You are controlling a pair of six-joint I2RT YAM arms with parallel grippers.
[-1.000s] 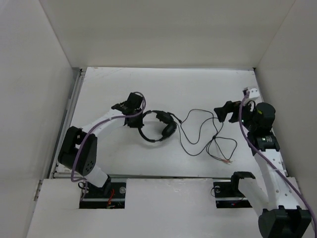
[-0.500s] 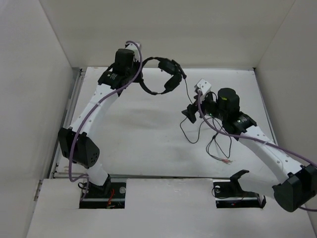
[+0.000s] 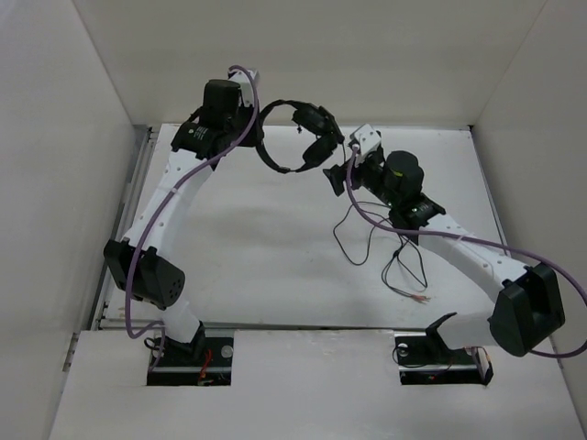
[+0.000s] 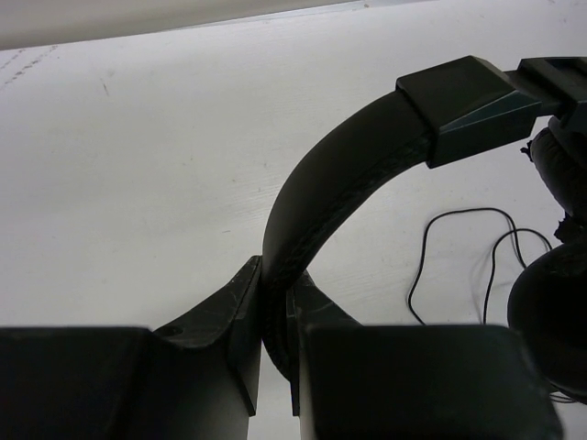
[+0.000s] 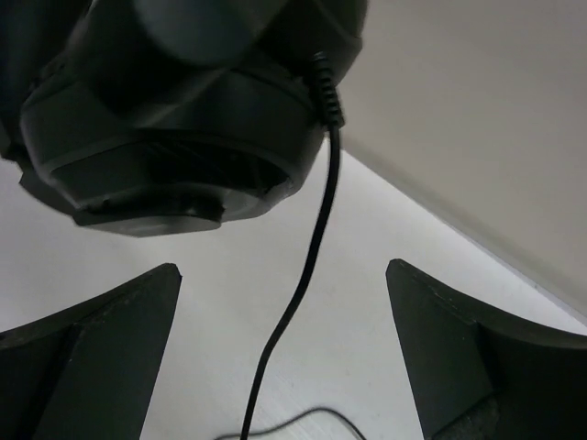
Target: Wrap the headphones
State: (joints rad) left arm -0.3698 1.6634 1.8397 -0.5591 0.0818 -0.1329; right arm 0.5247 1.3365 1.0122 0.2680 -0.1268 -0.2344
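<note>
Headphones (image 3: 316, 147) aloft | left hand (image 4: 273, 321) clenched on headband (image 4: 339, 174) — arm raised | right hand (image 5: 282, 275) released astride cord (image 5: 312, 247)

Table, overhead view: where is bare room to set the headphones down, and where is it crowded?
Widest bare patch of table: between the left arm and the cord loops. Smaller one: far right corner, beyond the right arm. Crowded: the cord loops under that arm.

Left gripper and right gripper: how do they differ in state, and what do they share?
Left gripper is shut on the headband; right gripper is open, holding nothing. Left gripper carries the headphones; right gripper only straddles the cord under an earcup. Both are at the headphones.
</note>
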